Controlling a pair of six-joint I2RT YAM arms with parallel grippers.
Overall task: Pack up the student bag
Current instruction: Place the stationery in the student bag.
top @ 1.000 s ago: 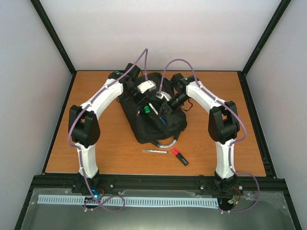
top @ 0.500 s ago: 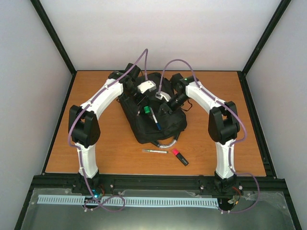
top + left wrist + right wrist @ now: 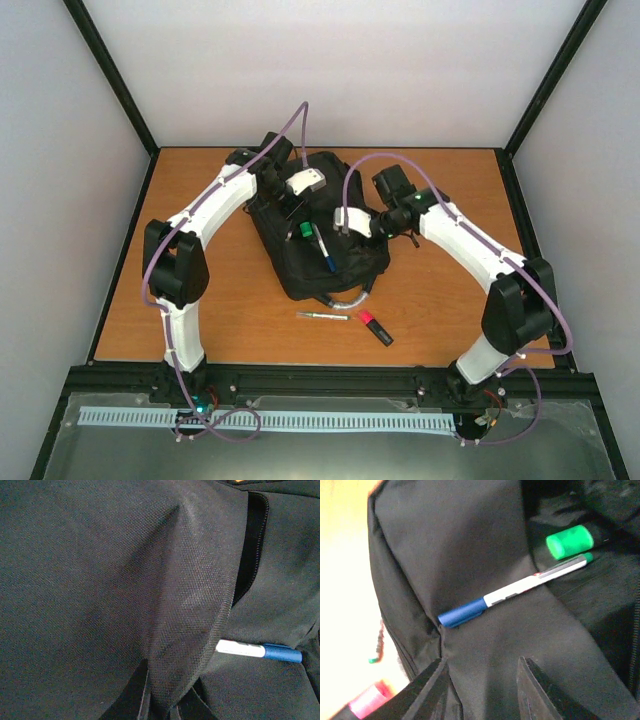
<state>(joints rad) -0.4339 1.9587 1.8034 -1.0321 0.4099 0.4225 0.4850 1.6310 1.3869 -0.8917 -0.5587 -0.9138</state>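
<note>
On the student bag [image 3: 300, 275], blue-capped pen [image 3: 322, 247] near spread right pincer [image 3: 481, 669]; left pincer [image 3: 296, 212] pressed together; pink highlighter [image 3: 376, 327] alongside.

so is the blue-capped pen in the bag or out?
Half in: the pen lies on the bag, its white end tucked under the lifted flap, its blue cap outside on the fabric.

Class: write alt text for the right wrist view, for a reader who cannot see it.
A white pen with a blue cap lies on the black student bag, one end beside a green cap. The right tool, open and empty, frames the bottom edge.
</note>
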